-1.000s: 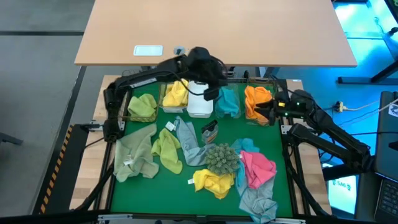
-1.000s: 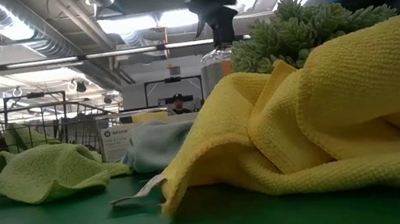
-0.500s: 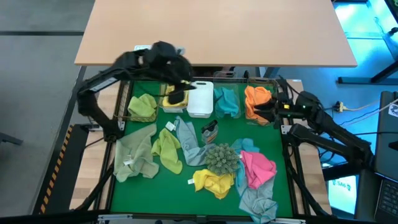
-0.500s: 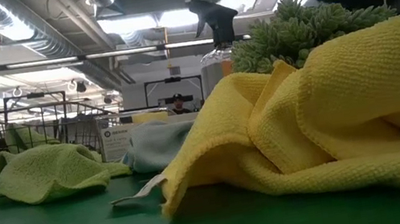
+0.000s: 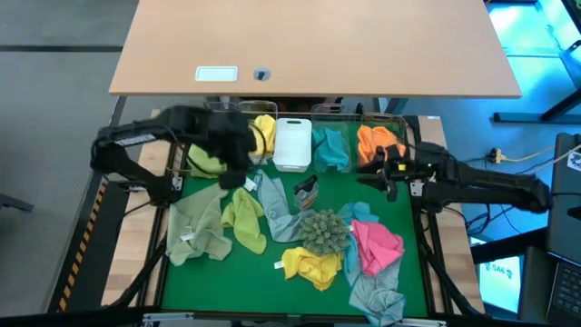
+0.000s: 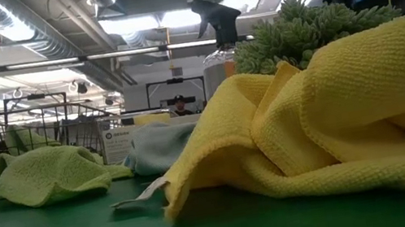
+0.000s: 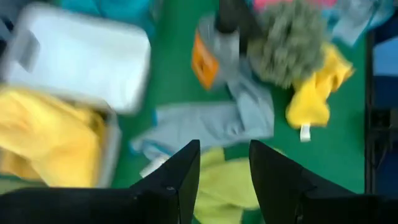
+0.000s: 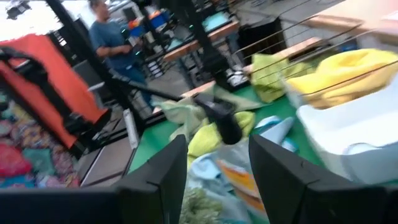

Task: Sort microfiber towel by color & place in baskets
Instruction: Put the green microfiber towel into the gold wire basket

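Note:
Five baskets stand in a row at the table's far edge, and four hold towels: lime (image 5: pixel 207 156), yellow (image 5: pixel 261 134), teal (image 5: pixel 331 147) and orange (image 5: pixel 376 143). The opaque white basket (image 5: pixel 292 143) stands in the middle. Loose towels lie on the green mat: sage (image 5: pixel 195 225), lime (image 5: pixel 243 218), grey-blue (image 5: pixel 272 204), yellow (image 5: pixel 313 265), pink (image 5: pixel 377 243) and grey (image 5: pixel 377 295). My left gripper (image 5: pixel 241 173) hangs open above the lime towel (image 7: pixel 230 186) and the grey-blue towel (image 7: pixel 224 121). My right gripper (image 5: pixel 379 177) is open, just near of the orange basket.
A spiky grey-green ball (image 5: pixel 325 232) sits mid-table among the towels. A spray bottle (image 5: pixel 307 189) lies beside the grey-blue towel. A wooden desk (image 5: pixel 318 45) stands beyond the baskets. A person (image 8: pixel 112 43) stands in the room behind.
My left gripper has swung from above the white basket leftward over the yellow basket. It has then come toward the near edge, to above the lime and grey-blue towels. My right arm has stretched out, its gripper shifting slightly toward the near edge. No towel has moved.

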`<state>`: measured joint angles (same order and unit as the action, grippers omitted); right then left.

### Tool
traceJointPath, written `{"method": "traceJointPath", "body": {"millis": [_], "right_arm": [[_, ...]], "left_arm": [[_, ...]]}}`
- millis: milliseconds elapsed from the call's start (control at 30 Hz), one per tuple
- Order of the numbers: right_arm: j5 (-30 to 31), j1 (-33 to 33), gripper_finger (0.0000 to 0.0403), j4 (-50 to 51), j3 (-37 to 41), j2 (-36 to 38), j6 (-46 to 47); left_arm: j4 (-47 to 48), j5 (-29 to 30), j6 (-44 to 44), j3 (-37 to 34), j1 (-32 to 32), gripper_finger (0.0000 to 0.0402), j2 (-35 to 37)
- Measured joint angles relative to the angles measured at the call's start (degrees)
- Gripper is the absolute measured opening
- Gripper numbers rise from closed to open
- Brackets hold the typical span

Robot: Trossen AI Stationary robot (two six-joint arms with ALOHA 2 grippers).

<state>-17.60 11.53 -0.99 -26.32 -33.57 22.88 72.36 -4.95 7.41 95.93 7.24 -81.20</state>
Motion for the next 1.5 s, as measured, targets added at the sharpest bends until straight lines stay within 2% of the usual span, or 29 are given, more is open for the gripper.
{"method": "traceJointPath", "body": {"millis": [267, 500, 833, 1000, 1233, 1500], "right_arm": [[11.6, -9.5, 0.0172, 1.3, -3.8, -2.1, -0.6], [16.1, -14.1, 0.0172, 1.6, -4.9, -2.7, -0.7], [16.6, -14.1, 0.0172, 3.3, -4.9, -3.1, -0.7], [16.6, -14.1, 0.0172, 4.4, -4.9, -3.1, -0.7], [16.6, -14.1, 0.0172, 5.3, -4.8, -3.1, -0.7], [16.6, -14.1, 0.0172, 5.5, -4.8, -3.1, -0.7]], "left_arm": [[-14.5, -0.4, 9.4, -24.7, -6.9, 0.0132, 3.3], [-23.0, -0.5, 21.5, -37.1, -12.1, 0.0132, 2.6], [-26.8, -0.2, 28.5, -45.1, -15.1, 0.0135, 2.4], [-28.2, 0.4, 30.4, -47.3, -15.2, 0.0157, 2.4], [-36.4, 1.1, 33.2, -52.3, -15.2, 0.0192, 2.4], [-44.2, 7.6, 33.1, -58.0, -15.1, 0.0196, 2.4]]}}
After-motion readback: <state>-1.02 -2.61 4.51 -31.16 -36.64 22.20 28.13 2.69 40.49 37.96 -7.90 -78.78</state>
